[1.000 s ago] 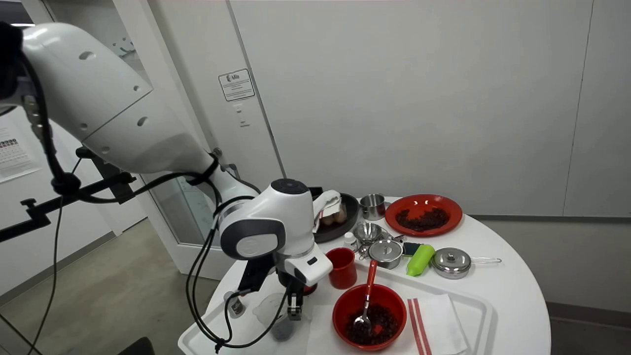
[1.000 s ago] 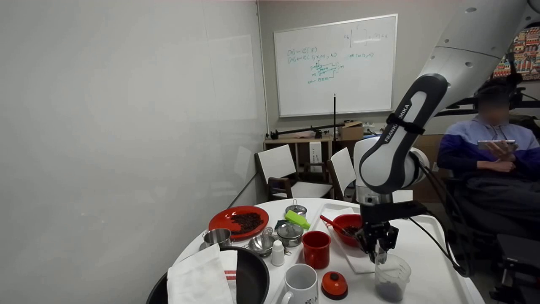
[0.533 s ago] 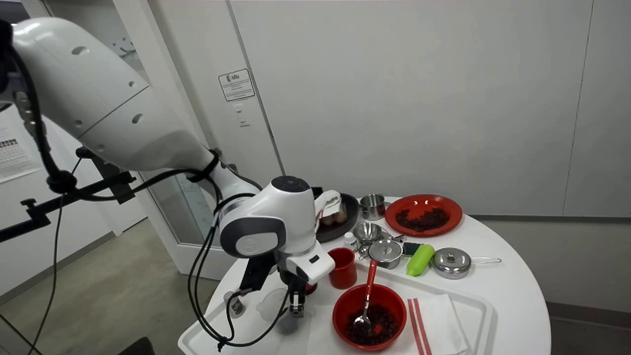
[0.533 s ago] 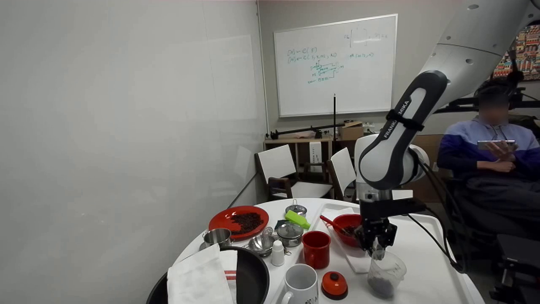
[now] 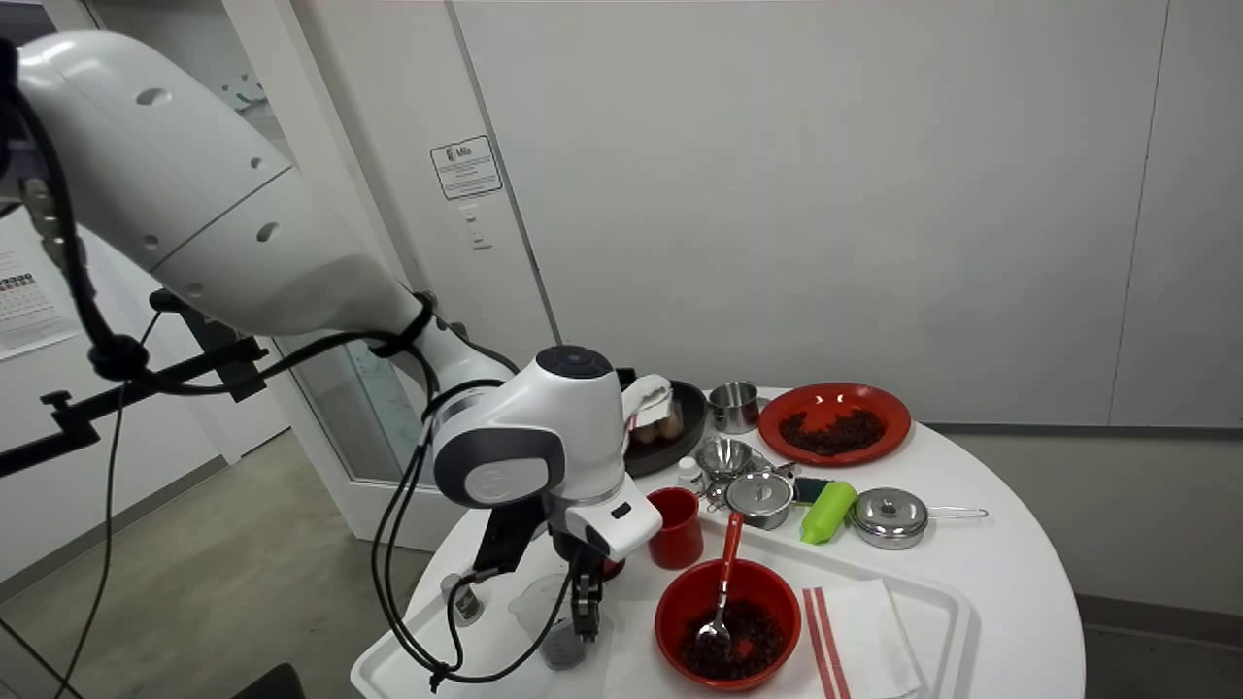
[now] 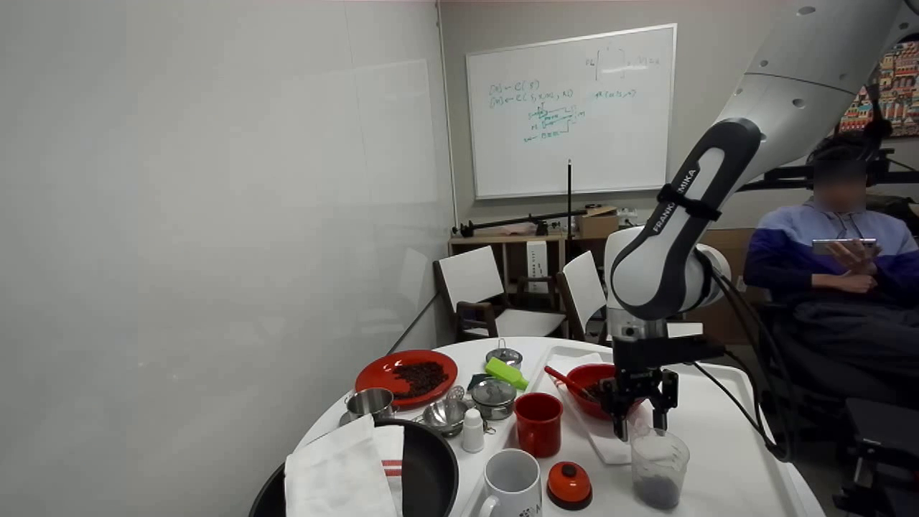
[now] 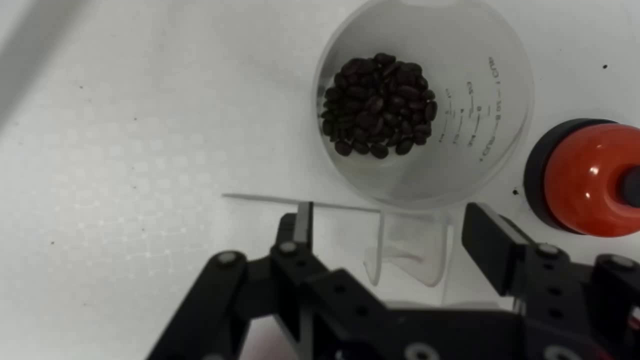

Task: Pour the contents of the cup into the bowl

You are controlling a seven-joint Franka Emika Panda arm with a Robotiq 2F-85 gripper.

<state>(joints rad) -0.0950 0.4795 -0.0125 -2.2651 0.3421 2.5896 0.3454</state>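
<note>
On the white tray [image 5: 940,621], the clear measuring cup [image 7: 467,102] stands upright, with dark beans [image 7: 380,107] lying in its bottom. The black fingers [image 7: 492,247] are spread apart, and in the wrist view the cup's handle [image 7: 415,232] shows between them, a gap visible on either side. Away from the cup on the same tray, the red bowl [image 5: 767,590] holds small dark pieces [image 5: 762,636] and a spoon [image 5: 715,637] whose red handle [image 5: 730,546] leans over the rim. A round orange-red object [image 7: 582,182] with a black knob [image 7: 631,186] sits just beside the cup. In both exterior views, a red plate [image 5: 835,395] on the surface [image 5: 1029,592] bears a dark heap [image 5: 840,435].
</note>
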